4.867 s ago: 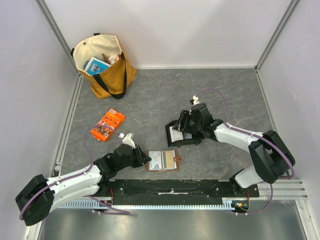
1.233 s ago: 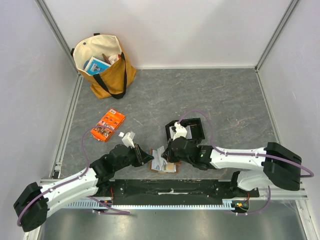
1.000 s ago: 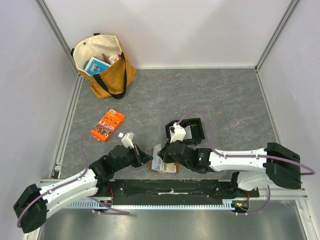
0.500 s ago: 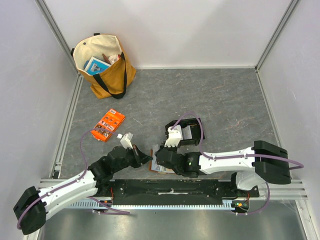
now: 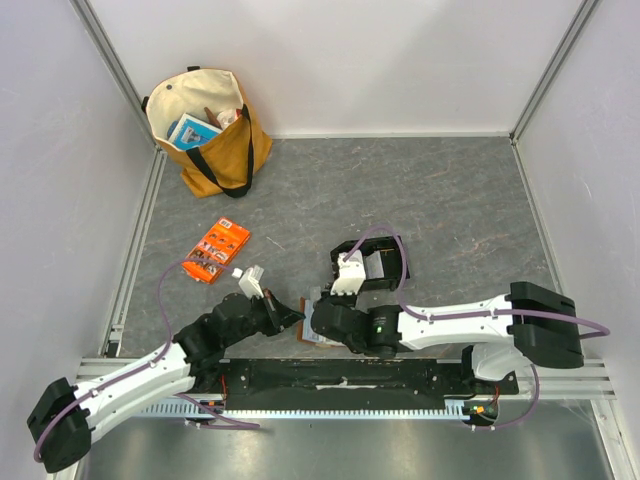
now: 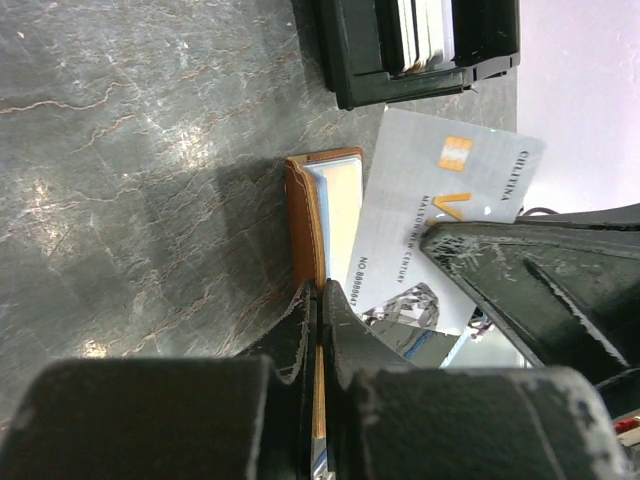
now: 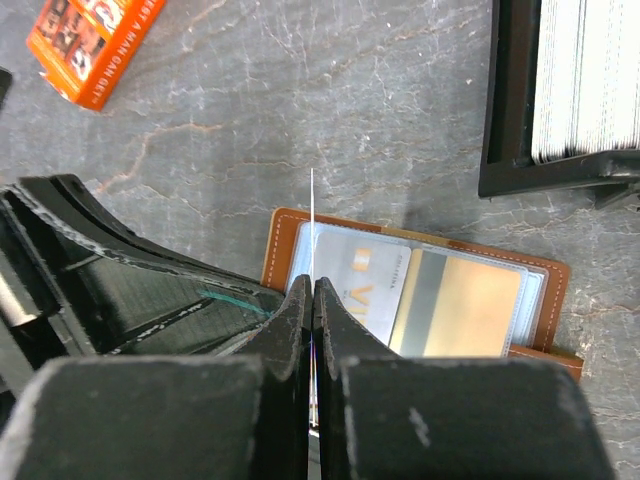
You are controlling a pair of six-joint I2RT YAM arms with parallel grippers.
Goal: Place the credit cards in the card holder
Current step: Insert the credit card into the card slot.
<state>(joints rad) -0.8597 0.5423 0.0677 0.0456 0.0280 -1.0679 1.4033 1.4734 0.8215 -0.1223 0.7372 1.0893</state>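
Observation:
The brown card holder [image 7: 548,292] is held open, tilted up off the table, with a pale card and a gold card behind its clear pockets. My left gripper [image 6: 320,295] is shut on the card holder's [image 6: 303,215] left edge. My right gripper [image 7: 312,285] is shut on one of the credit cards [image 7: 312,205], seen edge-on as a thin white line above the holder's left half. In the left wrist view that credit card [image 6: 445,215] shows its grey printed face beside the holder. From above, both grippers [image 5: 291,314] [image 5: 318,321] meet over the card holder [image 5: 304,335], hiding most of it.
A black tray [image 5: 378,264] with several upright cards stands just behind the holder; it is also visible as the tray [image 7: 505,120] in the right wrist view. An orange printed packet [image 5: 216,250] lies to the left. A tan tote bag [image 5: 207,130] stands at the back left corner.
My right arm came from the black tray to the card holder with a card, and in the last second edged left over it. The left gripper has kept its hold.

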